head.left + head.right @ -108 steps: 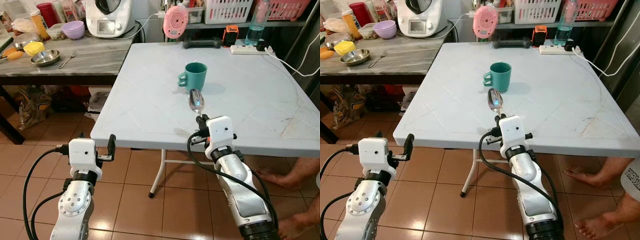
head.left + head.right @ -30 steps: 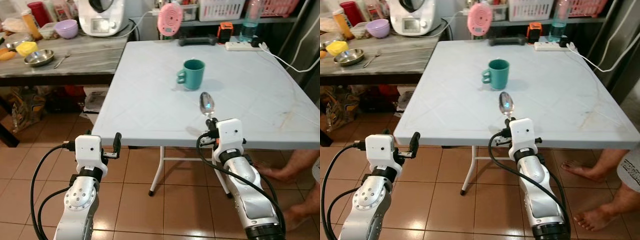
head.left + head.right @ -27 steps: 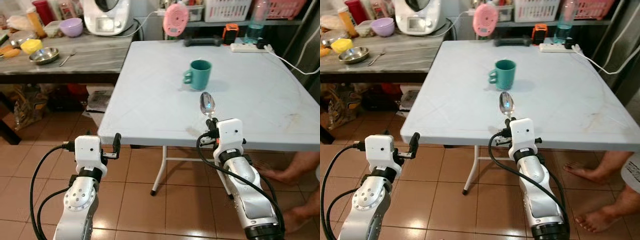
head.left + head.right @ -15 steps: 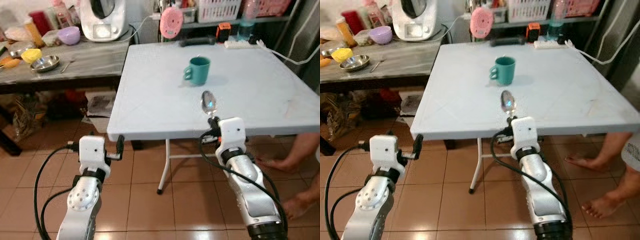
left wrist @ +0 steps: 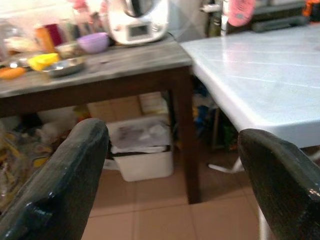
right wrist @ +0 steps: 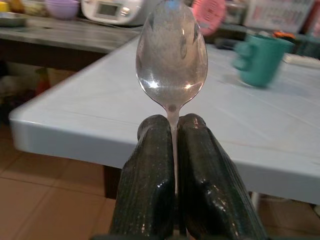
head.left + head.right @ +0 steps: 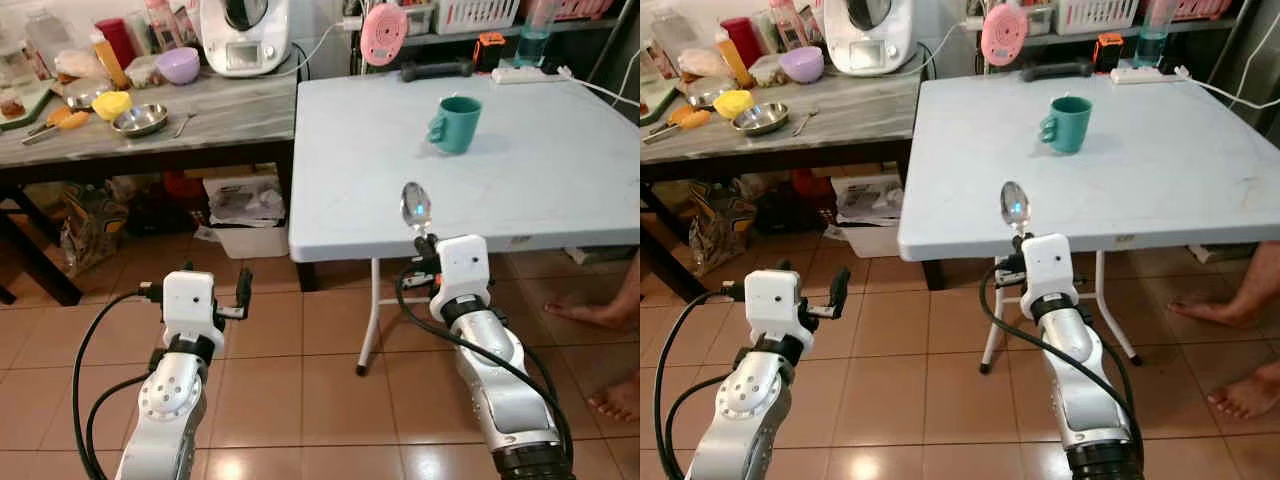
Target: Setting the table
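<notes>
My right gripper [image 7: 427, 238] is shut on the handle of a metal spoon [image 7: 413, 203], which points forward with its bowl foremost. In the right wrist view the spoon [image 6: 172, 55] sticks out from between the closed fingers [image 6: 150, 165]. It hovers just in front of the near edge of the white table [image 7: 560, 190], close to the left corner. A green mug [image 7: 455, 108] stands farther back on the table. My left gripper [image 7: 198, 290] is open and empty, at about table height over the tiled floor to the left of the table; its fingers [image 5: 65, 185] are spread wide.
A dark side table [image 7: 200, 125] stands on the left with a steel bowl [image 7: 140, 119], a fork [image 7: 183, 123], a purple bowl [image 7: 177, 65] and a white appliance [image 7: 245, 35]. A white bin [image 7: 250, 215] sits below it. A person's bare feet [image 7: 610, 395] are at the right.
The whole view has shifted: the camera has pulled back and the table now sits farther right and away. Both arms keep their pose, the spoon still held pointing forward.
</notes>
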